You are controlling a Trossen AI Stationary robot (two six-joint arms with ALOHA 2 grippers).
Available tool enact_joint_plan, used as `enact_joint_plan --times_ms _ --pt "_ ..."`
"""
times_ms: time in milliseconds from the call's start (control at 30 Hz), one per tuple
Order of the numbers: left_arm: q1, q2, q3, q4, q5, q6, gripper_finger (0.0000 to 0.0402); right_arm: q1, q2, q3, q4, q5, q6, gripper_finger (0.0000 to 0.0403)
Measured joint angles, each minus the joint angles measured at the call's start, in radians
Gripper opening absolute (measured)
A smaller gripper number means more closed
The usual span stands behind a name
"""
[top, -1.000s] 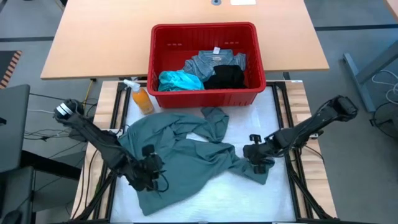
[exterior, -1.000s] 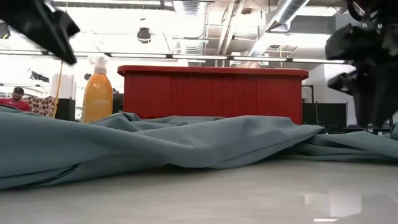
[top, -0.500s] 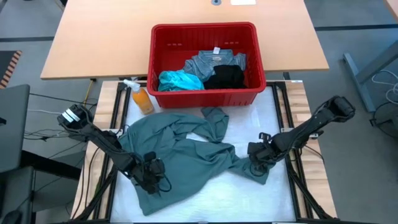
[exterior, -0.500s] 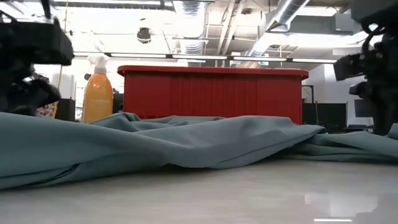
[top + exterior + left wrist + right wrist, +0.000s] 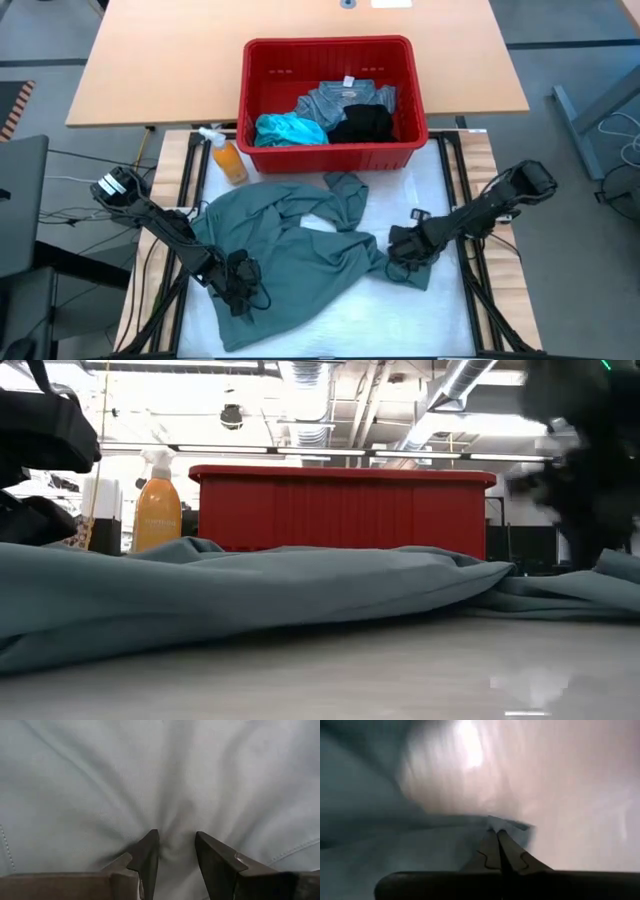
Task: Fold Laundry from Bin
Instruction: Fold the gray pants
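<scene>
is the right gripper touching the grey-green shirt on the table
Touching. The right wrist view shows the right gripper shut on a fold of the grey-green shirt.
</scene>
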Motion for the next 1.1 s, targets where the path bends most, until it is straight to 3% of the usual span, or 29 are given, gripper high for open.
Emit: enact_joint_plan --times_ms 333,567,667,900,1000,1100 --pt "-0.008 -0.007 0.002 -0.042 0.135 -0.06 0.0125 -0.053 -0.128 0.454 -0.406 0.398 -0.287 0.0008" --pt "-0.029 -0.018 0.001 -0.066 0.169 -0.088 0.0125 -0.002 -0.157 0.775 -0.561 0.427 -0.619 0.0008" --pt "-0.037 -0.029 -0.001 -0.096 0.183 -0.091 0.0125 0.022 -0.155 0.917 -0.586 0.432 -0.688 0.0008" --pt "-0.037 -0.056 -0.002 -0.179 0.182 -0.091 0.0125 0.017 -0.158 1.18 -0.653 0.586 -0.415 0.0008" --pt "-0.038 -0.056 -0.002 -0.182 0.169 -0.091 0.0125 0.003 -0.175 1.188 -0.684 0.633 -0.277 0.0008" --pt "-0.038 -0.056 -0.002 -0.182 0.17 -0.095 0.0125 -0.036 -0.198 1.155 -0.685 0.609 -0.169 0.0008"
